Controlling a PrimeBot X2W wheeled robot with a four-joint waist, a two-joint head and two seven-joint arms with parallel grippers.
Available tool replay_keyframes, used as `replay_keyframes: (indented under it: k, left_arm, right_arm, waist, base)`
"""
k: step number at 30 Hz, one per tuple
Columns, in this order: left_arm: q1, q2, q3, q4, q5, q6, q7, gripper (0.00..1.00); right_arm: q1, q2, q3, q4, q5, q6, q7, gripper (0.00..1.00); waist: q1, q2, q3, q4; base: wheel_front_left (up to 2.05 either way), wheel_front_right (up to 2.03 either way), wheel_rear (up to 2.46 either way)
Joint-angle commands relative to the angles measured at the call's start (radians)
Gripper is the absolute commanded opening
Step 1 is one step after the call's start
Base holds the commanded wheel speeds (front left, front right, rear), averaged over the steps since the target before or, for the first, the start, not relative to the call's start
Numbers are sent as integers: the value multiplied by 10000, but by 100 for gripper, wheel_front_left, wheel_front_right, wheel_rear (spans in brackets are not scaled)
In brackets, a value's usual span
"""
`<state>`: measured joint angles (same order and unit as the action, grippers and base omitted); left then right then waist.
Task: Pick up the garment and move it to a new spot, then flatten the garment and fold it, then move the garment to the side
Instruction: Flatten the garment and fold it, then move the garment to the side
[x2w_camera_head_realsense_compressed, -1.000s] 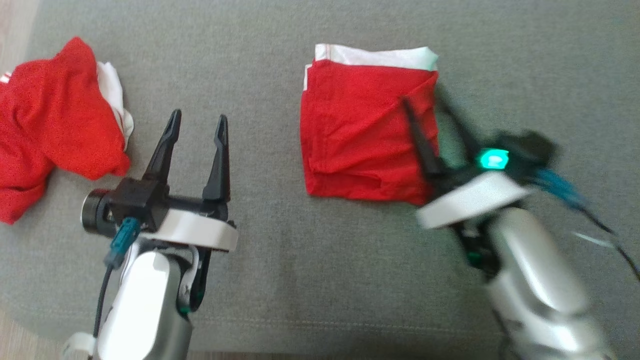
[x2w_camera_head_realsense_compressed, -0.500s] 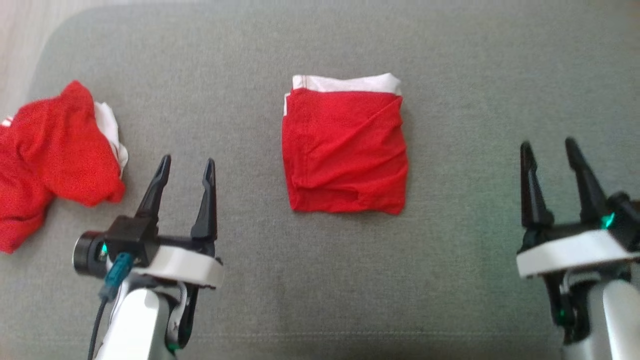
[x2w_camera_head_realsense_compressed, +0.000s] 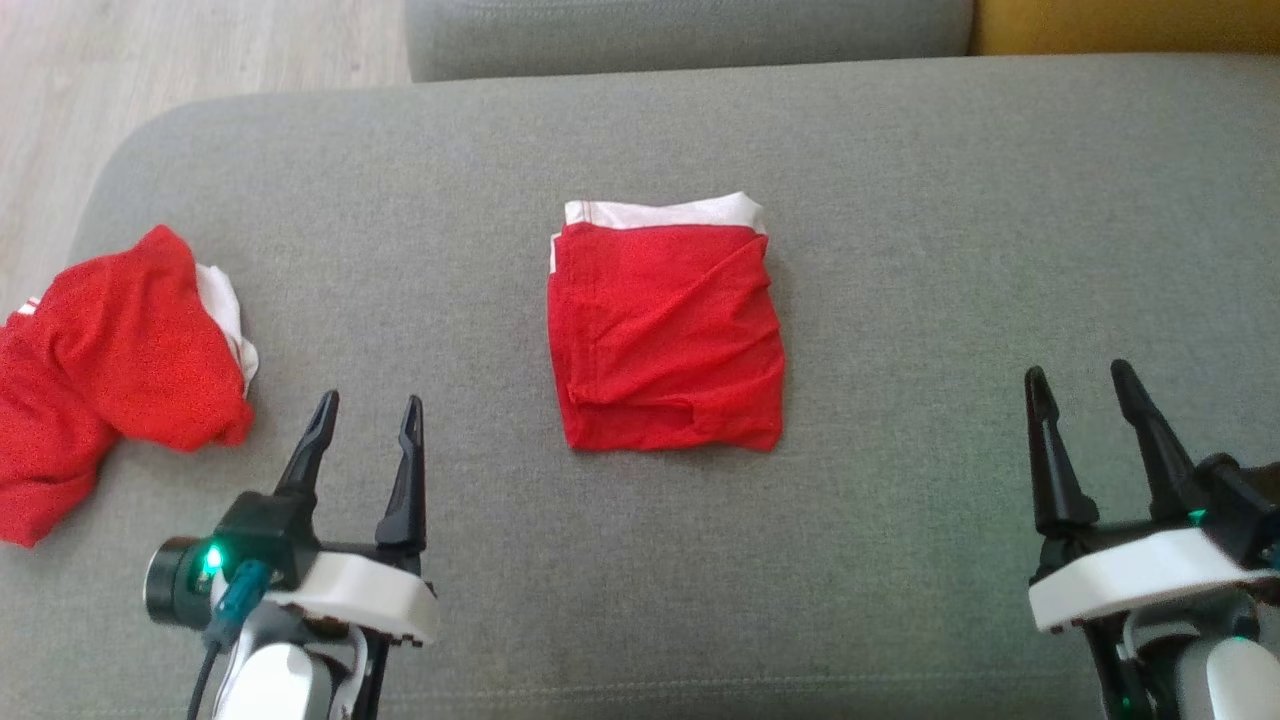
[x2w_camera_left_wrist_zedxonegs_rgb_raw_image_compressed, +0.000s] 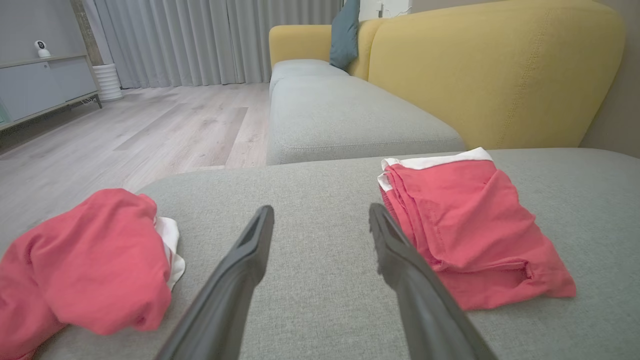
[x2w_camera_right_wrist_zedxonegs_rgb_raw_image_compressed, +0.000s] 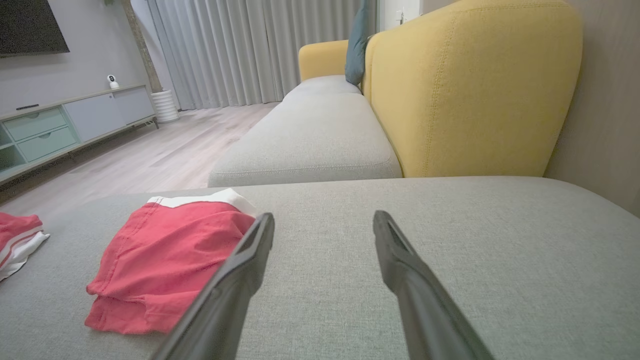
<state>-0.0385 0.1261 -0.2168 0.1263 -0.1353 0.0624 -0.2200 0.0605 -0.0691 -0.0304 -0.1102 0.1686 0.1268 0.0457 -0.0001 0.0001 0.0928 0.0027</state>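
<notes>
left claw at 7 o'clock and right claw at 4 both stand apart, empty. the garment lies folded in the middle of the sofa. to shift it aside, i'd pinch both near corners low so the folds don't spill.

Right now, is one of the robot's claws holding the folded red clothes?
No, the folded garment lies flat on the grey cushion, with the left gripper and right gripper both open and apart from it.

My head cam looks steeply down on cushion; wrist cams low, facing backrest — all share folded garment.
</notes>
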Motion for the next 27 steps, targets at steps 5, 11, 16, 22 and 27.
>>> replay_keyframes:
  k: [5,11,16,22,27]
  left_arm:
    - [-137,227,286,-451,-83,123,85,100]
    - [-96,271,241,-497,-96,183,150,100]
    - [-99,287,203,-536,-136,231,169,100]
    - [-139,331,167,-556,-153,263,147,100]
    - [-256,354,86,-612,-142,258,134,100]
  right_arm:
    - [-1,29,235,-490,67,39,156,100]
    - [26,55,296,-542,88,39,264,100]
    - [-1,80,299,-555,134,39,296,100]
    - [-84,95,321,-428,209,39,239,100]
    - [-143,106,297,-363,226,39,227,100]
  waist:
    - [1,-1,-201,-60]
    - [1,-1,-249,-86]
    - [1,-1,-238,-78]
    - [1,-1,-216,-66]
    - [1,-1,-121,32]
  base:
    - [0,0,0]
    - [0,0,0]
    - [0,0,0]
    - [0,0,0]
    - [0,0,0]
